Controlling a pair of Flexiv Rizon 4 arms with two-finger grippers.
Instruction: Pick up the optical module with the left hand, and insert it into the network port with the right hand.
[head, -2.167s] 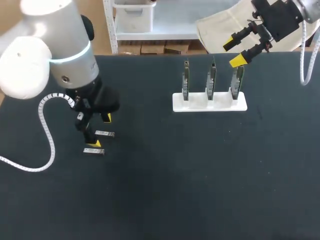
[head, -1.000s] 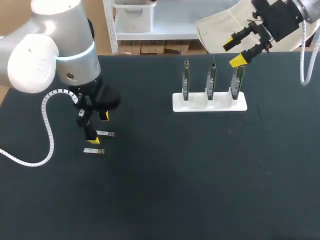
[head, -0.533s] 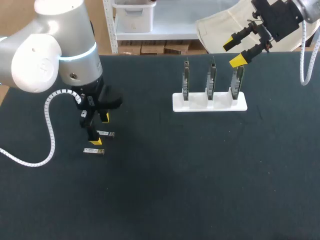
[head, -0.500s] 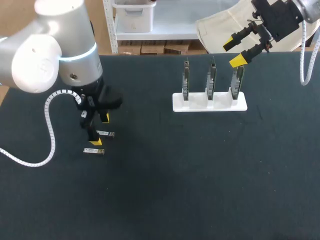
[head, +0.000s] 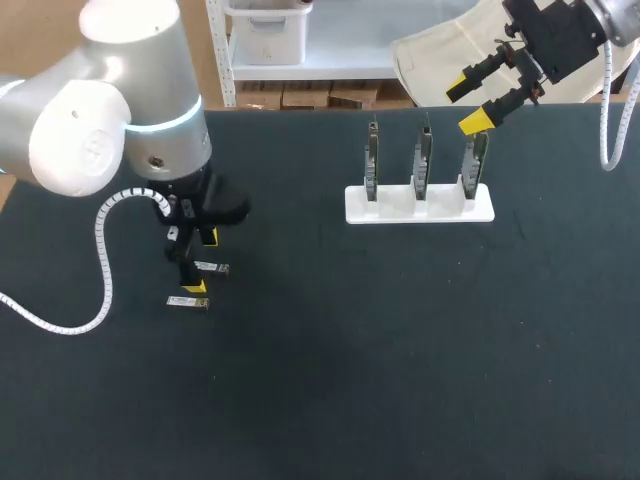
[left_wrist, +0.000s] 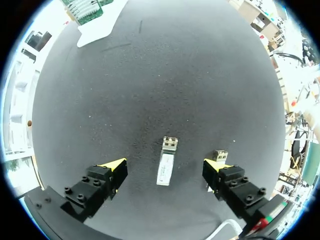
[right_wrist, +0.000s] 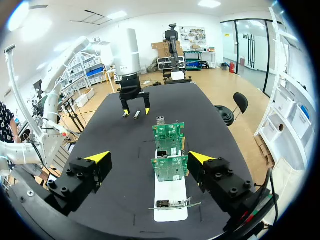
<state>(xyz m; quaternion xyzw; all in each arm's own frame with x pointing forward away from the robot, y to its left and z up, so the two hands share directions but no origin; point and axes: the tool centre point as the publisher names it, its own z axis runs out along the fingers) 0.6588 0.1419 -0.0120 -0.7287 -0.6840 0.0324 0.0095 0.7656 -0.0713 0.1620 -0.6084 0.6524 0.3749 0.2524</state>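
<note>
Shifted slightly inward, our left hand (left_wrist: 164, 164), wide open, straddles an optical module (left_wrist: 165, 170) near the surface's (head: 400, 350) left edge; our right hand (head: 466, 103) hangs open, empty.

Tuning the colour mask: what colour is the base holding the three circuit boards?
White base, against the black table; clearest in the head view.

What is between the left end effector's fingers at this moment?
Left wrist view: one optical module lies flat on the table between the open fingers of the left end effector, touched by neither. A second module sits outside the gap, beside one finger.
</note>
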